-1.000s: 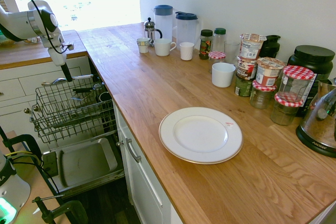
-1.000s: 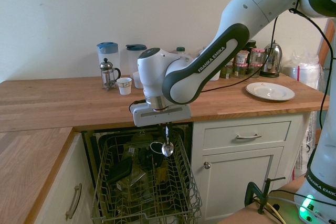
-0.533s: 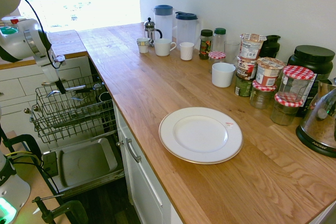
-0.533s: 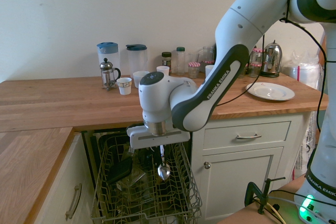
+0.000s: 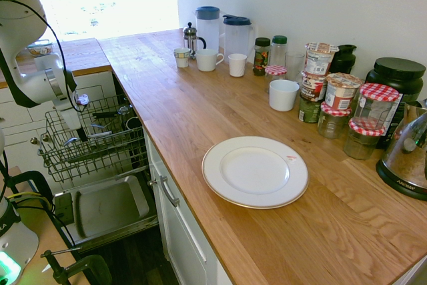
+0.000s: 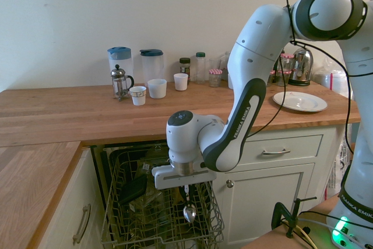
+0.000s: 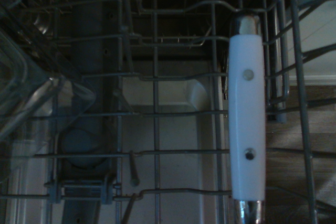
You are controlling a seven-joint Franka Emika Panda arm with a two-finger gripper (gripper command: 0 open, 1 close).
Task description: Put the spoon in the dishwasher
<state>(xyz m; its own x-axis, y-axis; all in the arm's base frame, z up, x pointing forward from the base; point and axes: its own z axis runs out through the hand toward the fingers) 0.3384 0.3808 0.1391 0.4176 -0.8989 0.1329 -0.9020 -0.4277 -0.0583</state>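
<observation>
spoon (image 6: 189, 212): hangs bowl-down from the gripper (image 6: 185, 189), handle upright, bowl low inside the front of the wire rack (image 6: 160, 202)
gripper: fingers closed narrow on the top of the spoon's handle, pointing straight down into the rack
dishwasher (image 5: 100, 185): door panel down flat, rack pulled out above it; dark items and clear containers sit in the rack
wrist view: a white-handled utensil (image 7: 245, 111) with metal ends shows over the rack wires; cannot tell if it is held
counter (image 5: 220, 125): white plate (image 5: 255, 171) near the front edge, well apart from the rack; mugs, jugs and jars along the wall
</observation>
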